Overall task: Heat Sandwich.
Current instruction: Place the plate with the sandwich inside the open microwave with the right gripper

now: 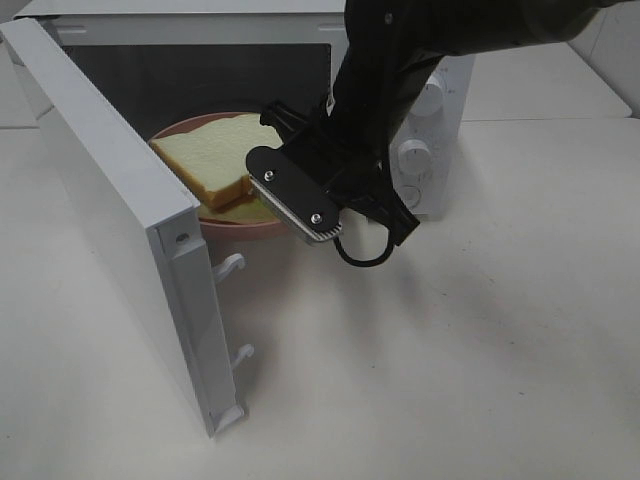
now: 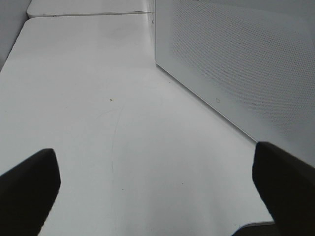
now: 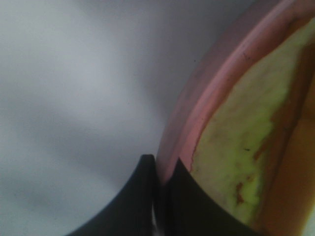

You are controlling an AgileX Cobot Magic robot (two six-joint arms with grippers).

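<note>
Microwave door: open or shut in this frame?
Open. The door stands swung out from the microwave, latch hooks bare, and the sandwich on its plate shows in the opening.

text: none legible | microwave knobs (image 1: 415, 153) — markings, perhaps, too small to read

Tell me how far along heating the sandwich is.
Done: the microwave door stands open, and the plate with the sandwich sits partly inside. In hand: the right pincer is clamped on the plate's rim. Still to do: push it fully in, let go, shut the door, set the dials. The left pincer is open over the table, holding nothing.
</note>
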